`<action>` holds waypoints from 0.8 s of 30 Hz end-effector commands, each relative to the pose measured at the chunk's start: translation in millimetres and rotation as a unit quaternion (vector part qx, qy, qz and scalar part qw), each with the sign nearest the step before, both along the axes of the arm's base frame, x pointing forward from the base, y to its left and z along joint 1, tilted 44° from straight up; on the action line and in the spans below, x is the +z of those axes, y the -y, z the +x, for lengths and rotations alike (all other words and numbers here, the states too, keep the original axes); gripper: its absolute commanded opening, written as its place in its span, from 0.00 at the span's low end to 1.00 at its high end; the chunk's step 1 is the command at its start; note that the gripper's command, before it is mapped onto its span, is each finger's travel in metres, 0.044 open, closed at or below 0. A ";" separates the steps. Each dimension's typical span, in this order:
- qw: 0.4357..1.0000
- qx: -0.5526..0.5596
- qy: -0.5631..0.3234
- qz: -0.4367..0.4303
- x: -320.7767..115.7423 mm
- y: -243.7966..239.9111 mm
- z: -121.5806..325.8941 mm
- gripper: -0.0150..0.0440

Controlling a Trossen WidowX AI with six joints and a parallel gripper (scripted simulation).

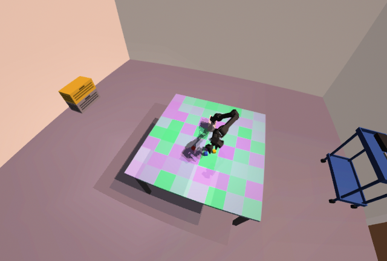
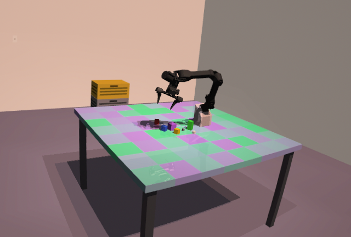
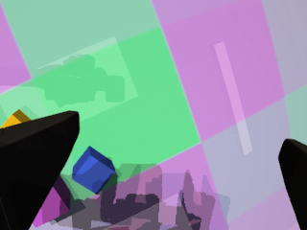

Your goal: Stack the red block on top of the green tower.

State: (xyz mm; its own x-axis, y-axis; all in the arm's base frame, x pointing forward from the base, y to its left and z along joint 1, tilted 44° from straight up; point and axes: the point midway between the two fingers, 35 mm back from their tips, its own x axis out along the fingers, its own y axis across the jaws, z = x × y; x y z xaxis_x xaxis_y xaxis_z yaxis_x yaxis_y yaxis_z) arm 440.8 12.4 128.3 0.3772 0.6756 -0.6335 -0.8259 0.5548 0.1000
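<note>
While pincer [image 2: 167, 98] hangs spread wide and unloaded, red block [image 2: 156, 121] sits shadowed, dark

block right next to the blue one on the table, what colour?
Purple. The purple block sits beside the blue block; clearest in the exterior view.

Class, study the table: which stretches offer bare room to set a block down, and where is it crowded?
Free: the near checkered stretch of the table, in front of the yellow block.
Crowded: the row from the red block to the green tower, below the open end effector.
</note>
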 end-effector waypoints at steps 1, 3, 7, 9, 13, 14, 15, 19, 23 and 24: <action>0.994 -0.058 -0.092 0.020 -32.0 16.8 0.2 1.00; 0.985 -0.090 -0.142 0.031 -49.9 25.6 -1.6 1.00; 0.957 -0.153 -0.241 0.051 -85.6 42.4 -8.4 1.00; 0.938 -0.184 -0.289 0.061 -103.2 50.3 -13.2 1.00; 0.889 -0.243 -0.381 0.077 -137.3 64.8 -25.7 1.00; 0.873 -0.259 -0.405 0.081 -146.2 68.2 -30.1 1.00; 0.856 -0.275 -0.429 0.084 -155.1 71.5 -34.9 1.00; 0.780 -0.333 -0.520 0.096 -189.1 82.9 -56.2 1.00; 0.708 -0.377 -0.588 0.101 -215.0 90.2 -76.0 1.00; 0.708 -0.377 -0.589 0.101 -215.0 90.1 -76.5 1.00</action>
State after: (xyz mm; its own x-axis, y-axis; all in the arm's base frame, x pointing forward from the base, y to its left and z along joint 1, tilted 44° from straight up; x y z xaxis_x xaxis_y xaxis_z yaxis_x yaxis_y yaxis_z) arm 371.5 -75.4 -77.1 -0.0031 0.6797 -0.7335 0.3389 0.6908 0.6387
